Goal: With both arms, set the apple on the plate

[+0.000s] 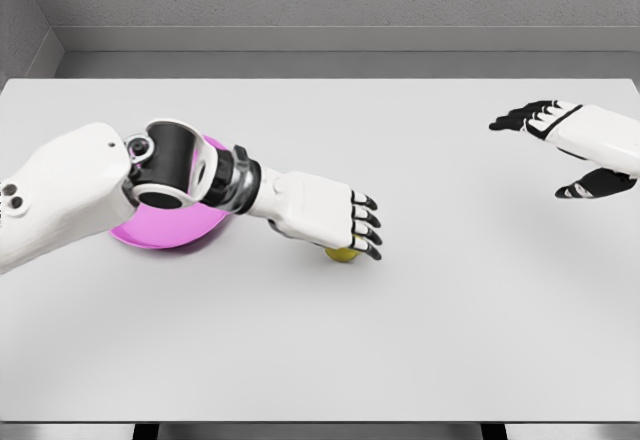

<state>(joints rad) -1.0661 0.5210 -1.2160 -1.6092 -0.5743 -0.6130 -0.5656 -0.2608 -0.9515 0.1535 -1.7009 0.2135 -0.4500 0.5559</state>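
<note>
A small yellow-green apple [343,253] lies on the white table, mostly hidden under my left hand [362,228]. That hand reaches in from the left, palm down, its black-tipped fingers curled over the apple's top. I cannot tell whether they grip it. A pink plate [170,232] sits at the left, largely covered by my left forearm and wrist. My right hand [560,150] hovers at the far right, well away from the apple, with fingers spread and thumb apart, holding nothing.
The white table [330,350] spans the view, with its front edge near the bottom. A grey wall [330,0] rises behind the far edge.
</note>
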